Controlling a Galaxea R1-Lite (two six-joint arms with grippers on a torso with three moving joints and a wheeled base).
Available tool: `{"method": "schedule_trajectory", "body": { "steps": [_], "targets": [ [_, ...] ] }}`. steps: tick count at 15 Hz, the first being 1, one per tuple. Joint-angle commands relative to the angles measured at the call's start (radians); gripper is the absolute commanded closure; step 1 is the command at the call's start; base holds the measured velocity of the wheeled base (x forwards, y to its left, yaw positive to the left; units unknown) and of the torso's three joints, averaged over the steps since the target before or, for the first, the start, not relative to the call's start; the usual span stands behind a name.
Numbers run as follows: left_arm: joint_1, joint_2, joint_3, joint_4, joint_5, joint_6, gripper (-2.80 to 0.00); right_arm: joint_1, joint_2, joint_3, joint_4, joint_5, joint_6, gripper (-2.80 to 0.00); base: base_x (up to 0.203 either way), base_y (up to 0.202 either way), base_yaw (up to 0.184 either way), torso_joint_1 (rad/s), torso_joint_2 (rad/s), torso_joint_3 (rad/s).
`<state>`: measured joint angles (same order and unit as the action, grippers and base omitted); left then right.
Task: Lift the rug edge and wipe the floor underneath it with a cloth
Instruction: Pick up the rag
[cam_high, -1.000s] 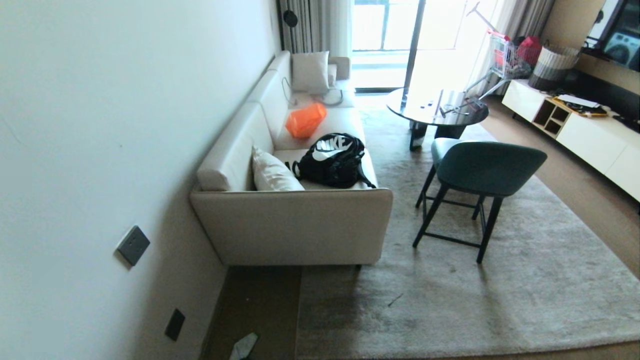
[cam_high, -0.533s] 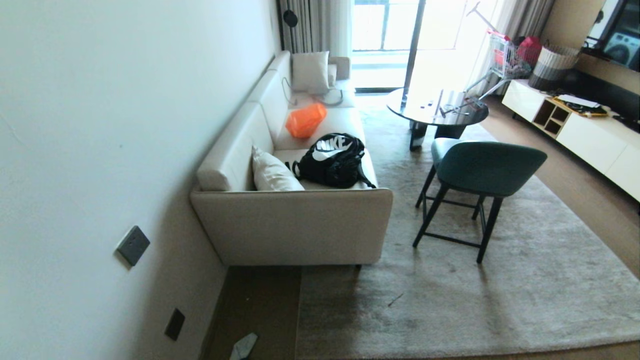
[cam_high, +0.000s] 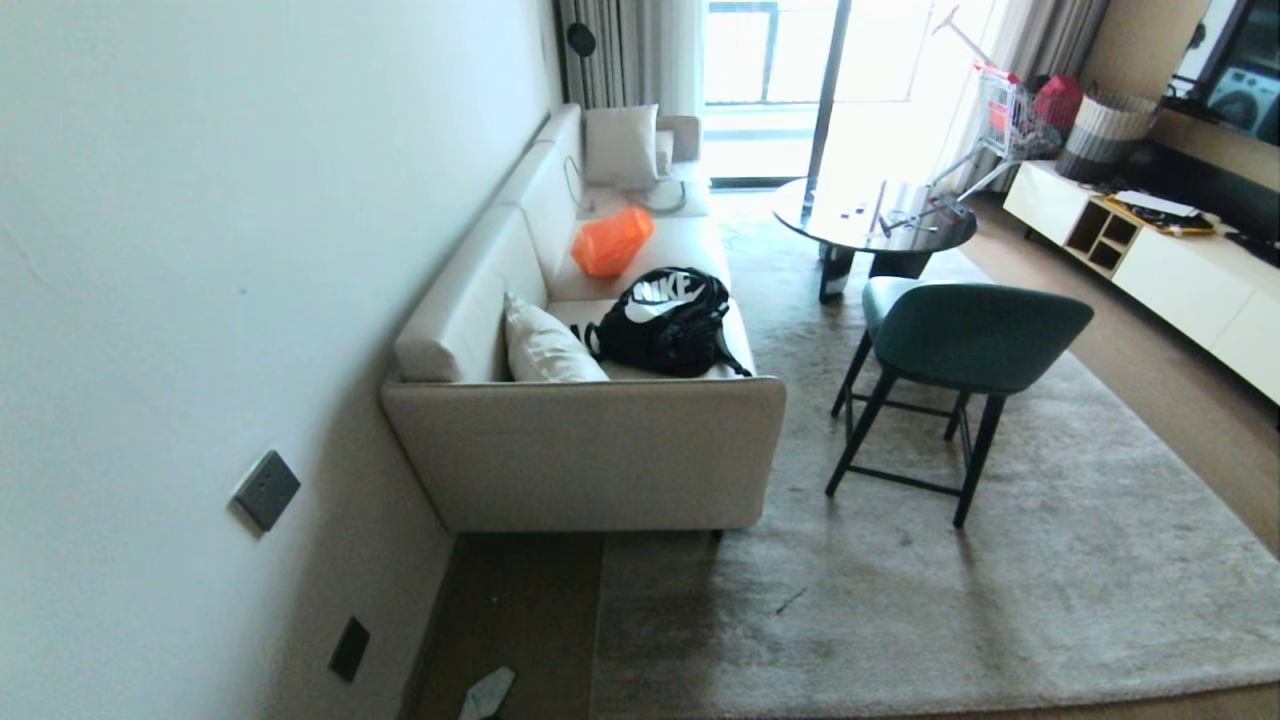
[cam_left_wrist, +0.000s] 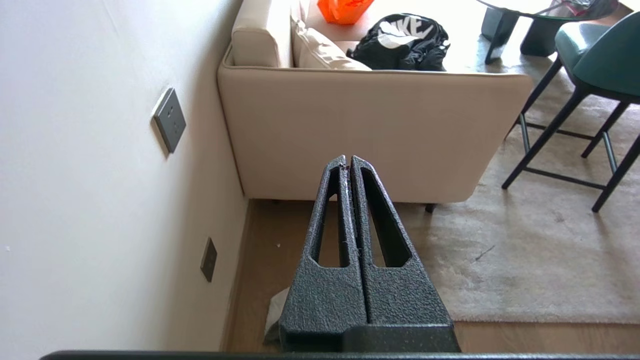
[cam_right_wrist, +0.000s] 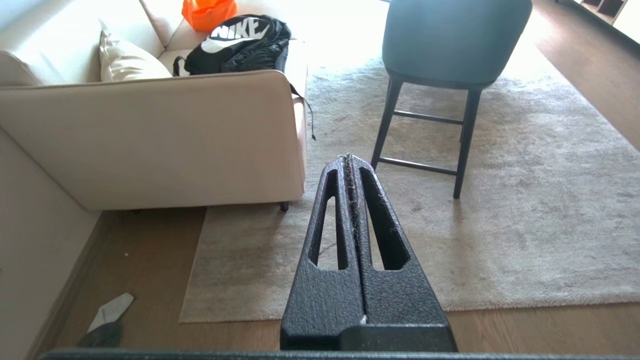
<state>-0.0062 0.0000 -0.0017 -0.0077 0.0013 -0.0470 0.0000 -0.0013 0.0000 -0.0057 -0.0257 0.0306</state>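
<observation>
Both grippers empty, cloth on the bare floor by the wall.

The left gripper (cam_left_wrist: 348, 161) and right gripper (cam_right_wrist: 350, 159) each have their fingers pressed together, holding nothing, raised above the floor (cam_high: 520, 610). The cloth (cam_high: 488, 693) lies near, on the planks between the wall (cam_high: 200, 250) and the rug edge (cam_high: 598, 640), which lies flat. Farther off, the sofa (cam_high: 590, 450) stands against the wall; a chair (cam_high: 960, 340) stands on the rug, to the right.
</observation>
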Motion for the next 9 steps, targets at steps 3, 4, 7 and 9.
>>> {"method": "schedule_trajectory", "body": {
  "steps": [3,4,7,9],
  "targets": [
    [0.0,0.0,0.0,0.0,0.0,-0.001,0.0,0.0,0.001,0.0,0.0,0.0,0.002,0.0,0.0,0.0,0.0,-0.127,0.32,0.171],
    [0.0,0.0,0.0,0.0,0.0,-0.001,0.0,0.0,0.001,0.0,0.0,0.0,0.002,0.0,0.0,0.0,0.0,-0.128,0.32,0.18],
    [0.0,0.0,0.0,0.0,0.0,-0.001,0.0,0.0,0.001,0.0,0.0,0.0,0.002,0.0,0.0,0.0,0.0,-0.128,0.32,0.189],
    [0.0,0.0,0.0,0.0,0.0,-0.001,0.0,0.0,0.001,0.0,0.0,0.0,0.002,0.0,0.0,0.0,0.0,-0.13,0.33,0.196]
  ]
}}
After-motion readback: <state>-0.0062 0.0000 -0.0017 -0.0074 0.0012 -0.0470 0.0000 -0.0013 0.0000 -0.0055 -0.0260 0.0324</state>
